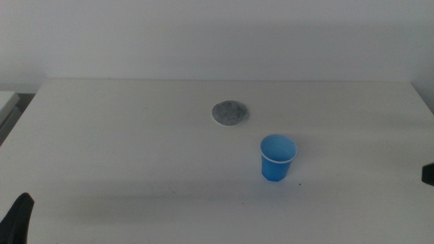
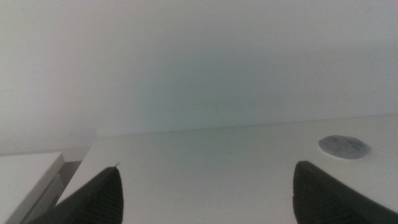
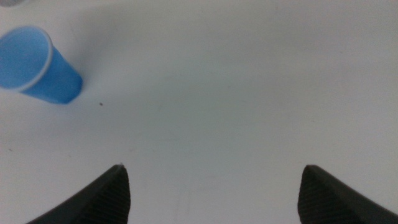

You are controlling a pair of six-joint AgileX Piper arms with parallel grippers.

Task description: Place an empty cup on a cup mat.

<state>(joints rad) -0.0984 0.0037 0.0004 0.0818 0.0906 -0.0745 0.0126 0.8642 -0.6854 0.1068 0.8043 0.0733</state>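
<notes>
Left gripper idle, right gripper moving, both with jaws apart, left gripper (image 2: 205,193) and right gripper (image 3: 214,196) at table (image 1: 122,135) edges; cup (image 1: 278,157) upright near, not on, cup mat (image 1: 230,112).

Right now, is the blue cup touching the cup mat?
Apart. The middle view shows bare table between the cup and the cup mat.

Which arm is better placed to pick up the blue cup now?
The right. The cup stands upright toward the table's right, nearer the right claw, whose wrist view shows it. The left claw waits at the far left and sees only the cup mat.
</notes>
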